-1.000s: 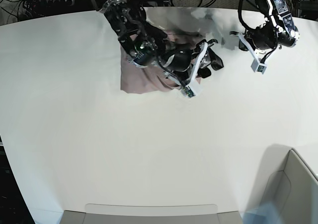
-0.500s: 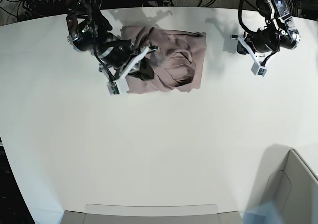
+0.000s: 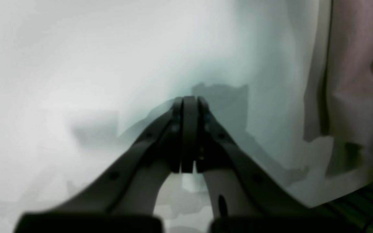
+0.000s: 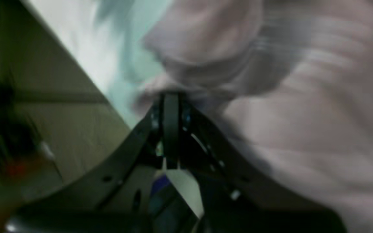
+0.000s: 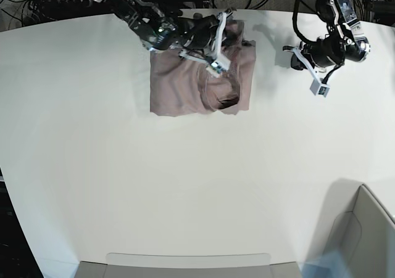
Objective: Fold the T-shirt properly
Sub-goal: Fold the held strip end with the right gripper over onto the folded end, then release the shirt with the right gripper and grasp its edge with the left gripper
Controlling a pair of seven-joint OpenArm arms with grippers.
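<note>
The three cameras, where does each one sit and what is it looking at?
Base: high above, looking down on the white table, the T-shirt and both arms.
Left wrist: on the left arm, facing along its shut left pincer over bare table, shirt edge at the right.
Right wrist: on the right arm, facing along its shut right pincer at blurred shirt.
All three show the T-shirt.

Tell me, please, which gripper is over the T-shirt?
The right gripper, at the T-shirt's far edge; the left gripper hangs over bare table.

Right wrist view motion-blurred; T-shirt (image 4: 303, 129) smeared, cut off at right edge.
</note>
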